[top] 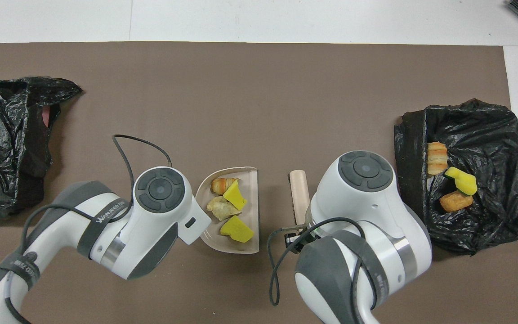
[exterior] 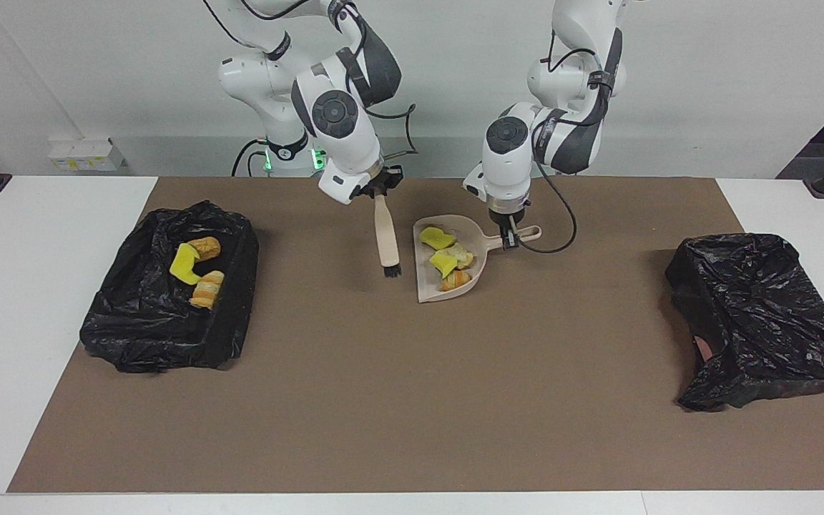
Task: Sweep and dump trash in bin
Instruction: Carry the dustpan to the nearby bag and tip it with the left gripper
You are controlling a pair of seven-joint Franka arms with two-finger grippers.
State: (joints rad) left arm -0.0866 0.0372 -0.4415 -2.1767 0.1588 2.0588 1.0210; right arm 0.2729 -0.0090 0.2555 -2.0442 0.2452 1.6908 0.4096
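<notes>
Matt plastic dustpan [exterior: 452, 282], glossy crinkly plastic bin bags [exterior: 169, 336], matt brown paper mat [exterior: 412, 400].

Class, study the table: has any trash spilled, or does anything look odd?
No spill: the scraps sit in the dustpan. Oddly, the black bag at the left arm's end lies collapsed, unlike the open bin.

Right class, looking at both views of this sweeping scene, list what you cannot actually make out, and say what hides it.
- Overhead view: left gripper on the beige plastic dustpan's handle, covered by the left arm's wrist.
- Overhead view: right gripper's hold on the beige-handled black-bristled brush, covered by the right arm.
- Both views: inside of the crumpled black plastic bag at the left arm's end, closed by its own folds.
- Facing view: whether the dustpan touches the brown mat.
</notes>
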